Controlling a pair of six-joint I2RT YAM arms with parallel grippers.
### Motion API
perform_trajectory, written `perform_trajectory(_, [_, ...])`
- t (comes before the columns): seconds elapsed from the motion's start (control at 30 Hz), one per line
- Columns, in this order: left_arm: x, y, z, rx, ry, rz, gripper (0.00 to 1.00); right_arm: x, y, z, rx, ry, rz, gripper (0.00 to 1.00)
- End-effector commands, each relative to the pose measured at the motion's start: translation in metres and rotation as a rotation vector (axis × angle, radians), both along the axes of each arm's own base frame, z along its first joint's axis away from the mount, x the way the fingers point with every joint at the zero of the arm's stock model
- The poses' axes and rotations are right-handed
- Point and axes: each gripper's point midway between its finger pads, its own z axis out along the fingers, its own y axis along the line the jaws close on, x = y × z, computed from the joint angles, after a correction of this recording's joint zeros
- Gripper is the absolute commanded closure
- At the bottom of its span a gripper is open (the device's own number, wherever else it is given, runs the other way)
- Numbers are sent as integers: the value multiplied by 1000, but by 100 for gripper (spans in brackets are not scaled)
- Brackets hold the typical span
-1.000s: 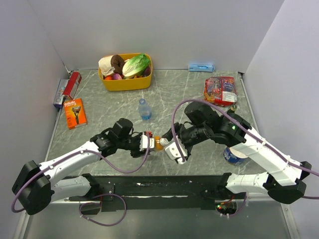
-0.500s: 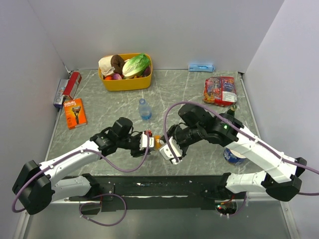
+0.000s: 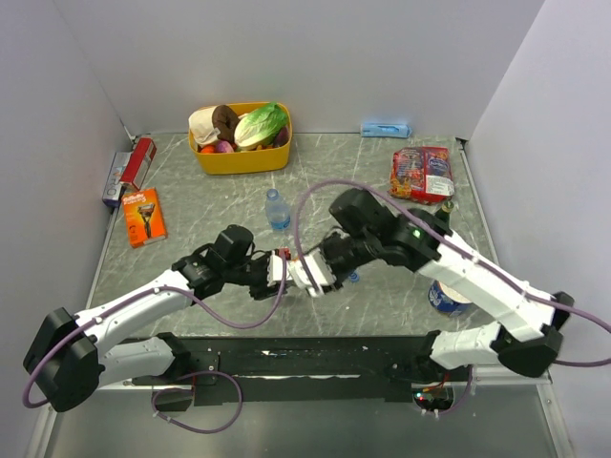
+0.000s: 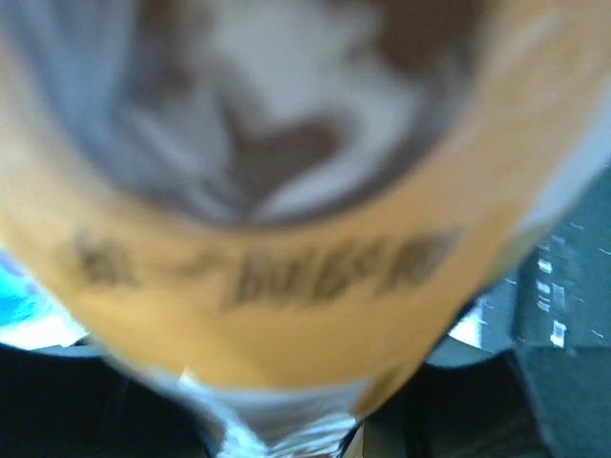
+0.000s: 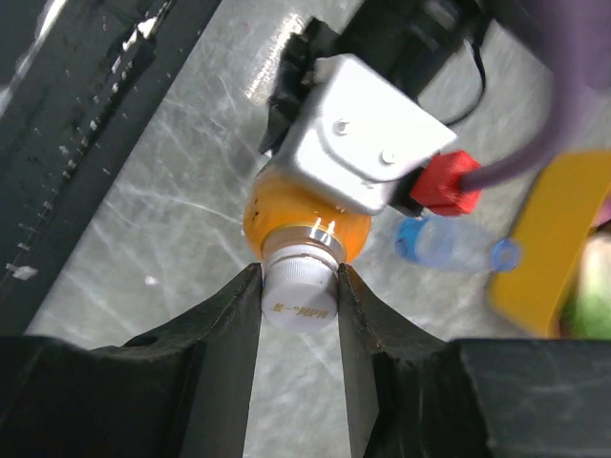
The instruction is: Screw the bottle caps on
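The left gripper (image 3: pixel 276 271) is clamping the orange bottle (image 5: pixel 286 224) sideways over the tabletop (image 3: pixel 382 181). The right gripper (image 5: pixel 298 282), at its 3 o'clock, is pinching the white cap (image 5: pixel 299 298) on the neck. Turning squarely and gently should avoid cross-threading.

Robot lab test cell, not a home. Plain white panel walls (image 3: pixel 315 57) box in a grey marble-look tabletop (image 3: pixel 372 162). Two white robot arms (image 3: pixel 477 277) bolted to a black base rail (image 3: pixel 315 355), loose purple cables (image 3: pixel 236 328), yellow plastic bin (image 3: pixel 239 159) of food props.
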Motion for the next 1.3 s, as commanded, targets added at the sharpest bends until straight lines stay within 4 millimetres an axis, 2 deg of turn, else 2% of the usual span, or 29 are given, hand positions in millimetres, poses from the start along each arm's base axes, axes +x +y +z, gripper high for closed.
perform_trajectory(0.0, [43,-16,66,-215,-209,158,99,14,4,-15,-104,297,-227,77])
perform_trajectory(0.03, [58,-9,73,-226,-248,254,99,17,7,-4,-86,378,-292,78])
perform_trajectory(0.07, [64,-5,74,-231,-265,301,99,16,11,-3,-84,451,-315,80])
perform_trajectory(0.1, [70,-2,78,-238,-289,337,99,21,16,-10,-108,521,-357,82])
perform_trajectory(0.17, [90,10,90,-257,-350,477,99,32,16,-5,-107,642,-481,85])
perform_trajectory(0.2, [94,13,94,-258,-366,509,99,39,19,-12,-126,698,-530,93])
perform_trajectory(0.23, [99,15,99,-264,-388,539,99,46,21,-10,-107,752,-610,100])
perform_trajectory(0.27, [107,23,104,-255,-424,605,99,49,22,-13,-103,773,-642,100])
perform_trajectory(0.37, [115,30,112,-211,-514,659,99,54,25,-18,-97,876,-797,100])
perform_trajectory(0.43, [118,32,111,-158,-586,646,99,44,31,-14,-97,1043,-837,100])
perform_trajectory(0.5, [121,37,109,-96,-648,639,99,40,35,-11,-100,1172,-837,100])
perform_trajectory(0.53, [121,39,106,-72,-661,631,99,31,39,-6,-113,1287,-819,100])
perform_trajectory(0.63, [116,42,92,-5,-653,596,99,40,41,5,-71,1383,-774,100])
perform_trajectory(0.67, [114,42,87,10,-629,579,99,48,39,8,-45,1368,-775,96])
perform_trajectory(0.73, [102,38,71,30,-544,536,99,59,39,29,45,1275,-688,71])
perform_trajectory(0.77, [96,36,65,36,-508,507,99,65,37,38,83,1224,-661,53])
perform_trajectory(0.8, [91,36,55,58,-467,486,99,73,32,58,148,1112,-603,45])
perform_trajectory(0.87, [74,29,38,71,-381,396,99,82,23,75,210,997,-574,34])
perform_trajectory(0.9, [67,26,30,80,-345,363,99,89,12,88,267,920,-557,33])
perform_trajectory(1.0, [52,19,20,80,-269,285,99,97,-4,91,299,811,-568,28])
perform_trajectory(1.03, [48,18,19,89,-250,271,99,93,-11,86,277,798,-567,28])
perform_trajectory(1.07, [40,13,19,75,-219,218,99,84,-17,89,274,747,-535,29])
perform_trajectory(1.13, [33,8,23,71,-194,147,99,69,-24,75,258,627,-408,30])
perform_trajectory(1.17, [20,5,20,71,-148,81,99,53,-31,88,305,521,-356,30])
perform_trajectory(1.2, [16,5,18,79,-136,42,99,54,-37,59,262,451,-357,30])
perform_trajectory(1.23, [13,3,23,71,-134,11,99,50,-39,54,267,377,-335,30])
perform_trajectory(1.27, [2,2,21,72,-101,-44,99,39,-36,69,327,239,-265,28])
